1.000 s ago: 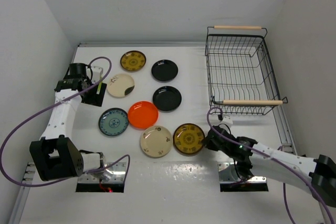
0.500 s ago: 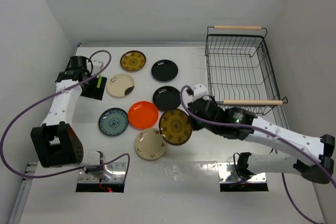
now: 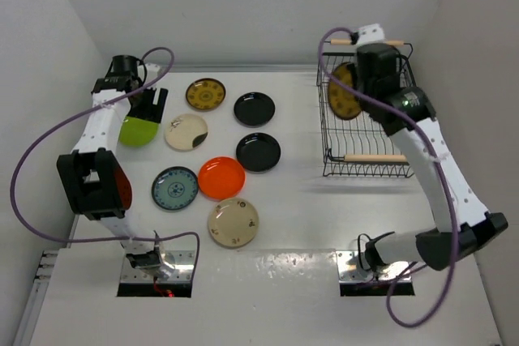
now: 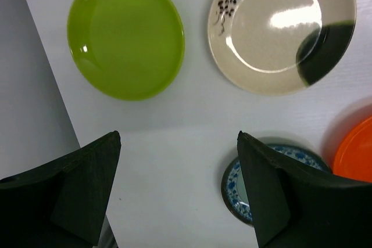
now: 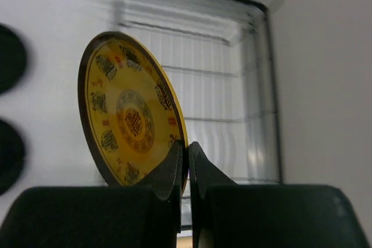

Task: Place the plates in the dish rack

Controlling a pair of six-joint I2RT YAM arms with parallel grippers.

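Loading is at its first plate. Eight more lie flat on the table (image 3: 292, 273), the cream plate (image 3: 233, 222) nearest. At 10 o'clock the left hand (image 4: 177, 143) hangs open above the lime green plate (image 4: 125, 34) — no contact. At 2 o'clock the right arm stretches high over the dish rack (image 3: 381, 157), the right hand (image 5: 186, 156) pinching the gold patterned plate (image 5: 131, 111) by its rim, on edge. Next, I judge: lower it between the wires — then release.

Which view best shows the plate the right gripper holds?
Right wrist: the gold-brown patterned plate shows large, its rim pinched by the right gripper. Top external shows it small, over the dish rack. Left wrist misses it.
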